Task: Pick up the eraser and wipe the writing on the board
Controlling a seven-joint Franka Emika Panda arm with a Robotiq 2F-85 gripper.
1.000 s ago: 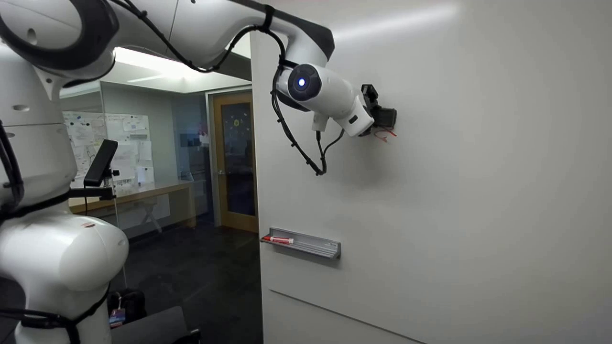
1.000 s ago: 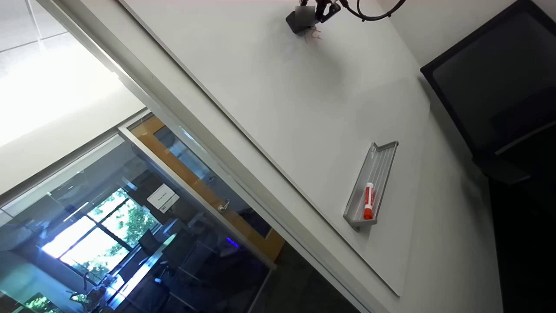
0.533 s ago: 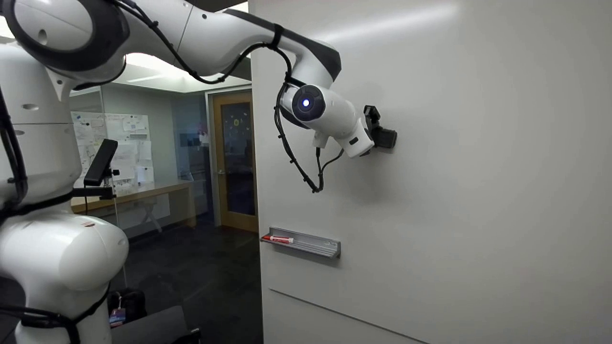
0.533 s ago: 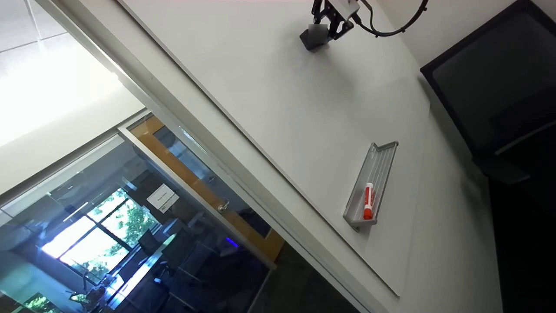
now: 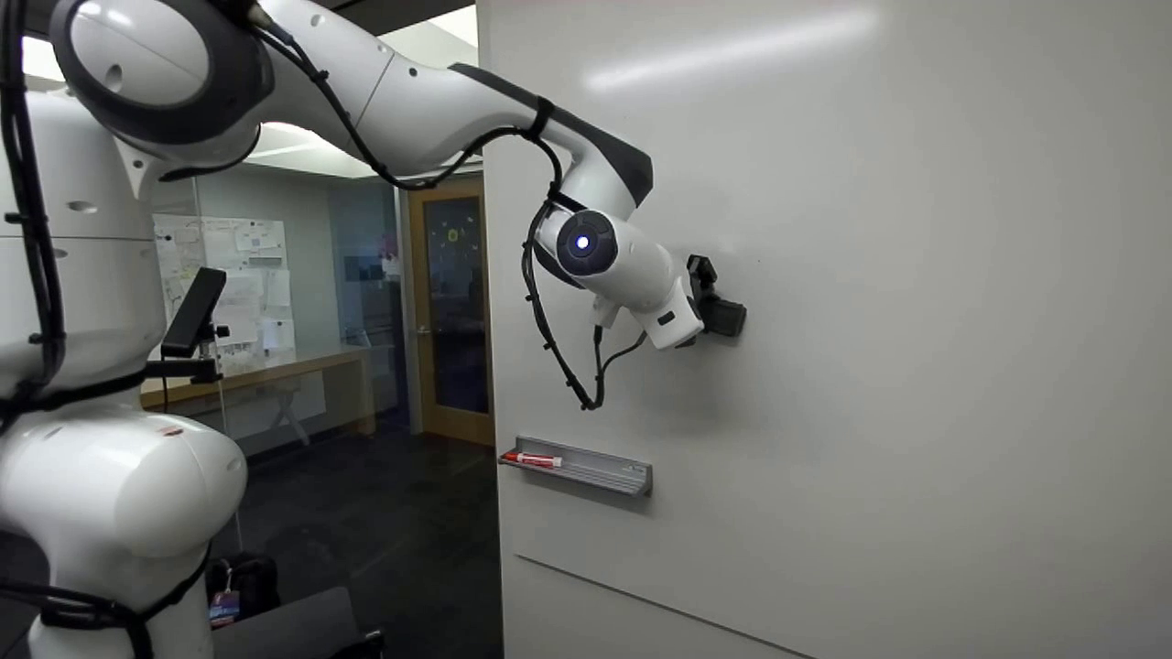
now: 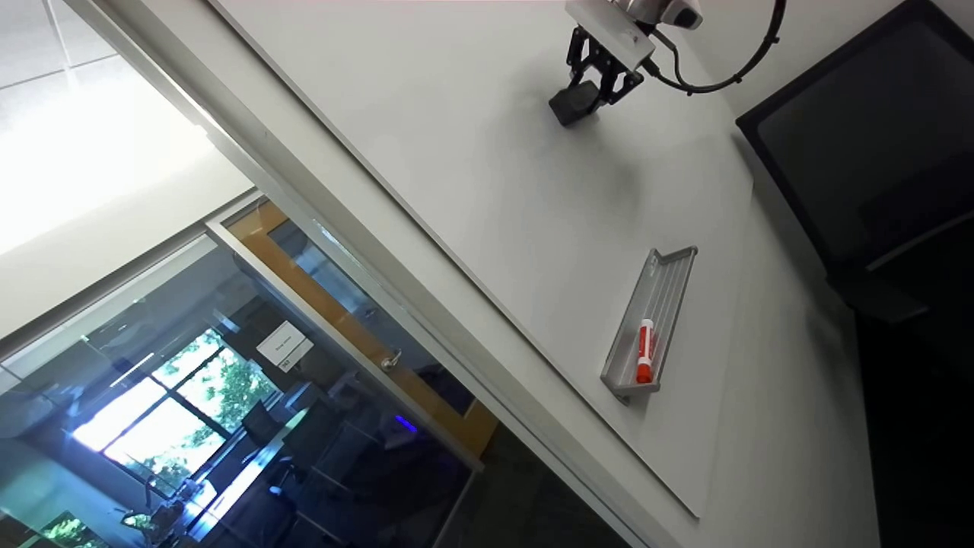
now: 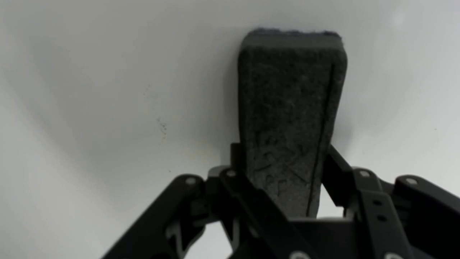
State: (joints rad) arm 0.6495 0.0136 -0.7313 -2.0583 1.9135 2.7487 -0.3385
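While clasping the dark eraser (image 7: pixel 287 100) in the hand (image 7: pixel 284 158), drawn in against both its sides, holding it right at the white board (image 5: pixel 916 403), above and to one side of the grey ledge (image 5: pixel 600 469) carrying a red marker (image 6: pixel 645 350).

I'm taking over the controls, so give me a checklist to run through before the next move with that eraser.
1. Pincer shut on the eraser: ok.
2. Eraser lying flat on the board: cannot tell; its contact face is hidden.
3. No red writing showing: ok in all views, though the patch behind the eraser is hidden.
4. Board spotless: not ok; the wrist view shows faint dark specks beside the eraser.
5. Red marker in the tray, apart from the eraser: ok.
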